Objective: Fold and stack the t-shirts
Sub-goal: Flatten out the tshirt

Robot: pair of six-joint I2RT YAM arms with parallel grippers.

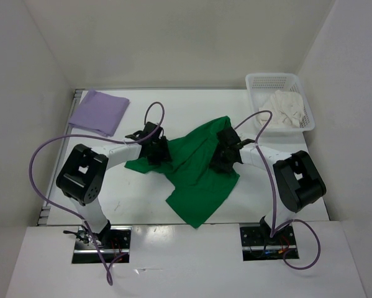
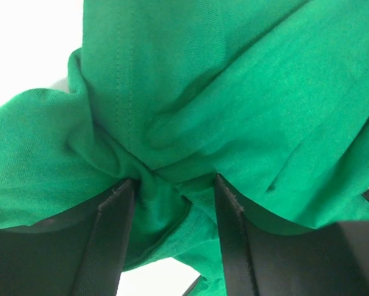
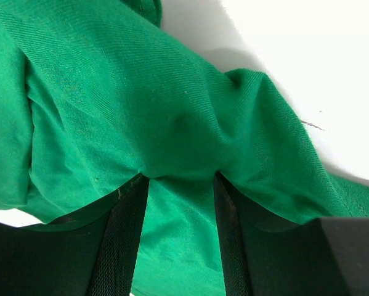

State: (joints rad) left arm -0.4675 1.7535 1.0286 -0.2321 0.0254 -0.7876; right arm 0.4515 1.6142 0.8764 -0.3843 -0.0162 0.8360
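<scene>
The bright green t-shirt is bunched and spread in the middle of the table, under both grippers, with a flap trailing toward the near edge. My left gripper is at its left part; in the left wrist view the jaws stand open around a gathered fold of green cloth. My right gripper is at its right part; its jaws stand open at a fold of green cloth. The lavender t-shirt lies folded at the far left. The cream-white t-shirt sits crumpled in the basket.
The white mesh basket stands at the far right corner. White walls enclose the table on three sides. Purple cables loop over both arms. Bare white table shows at the far middle and near left.
</scene>
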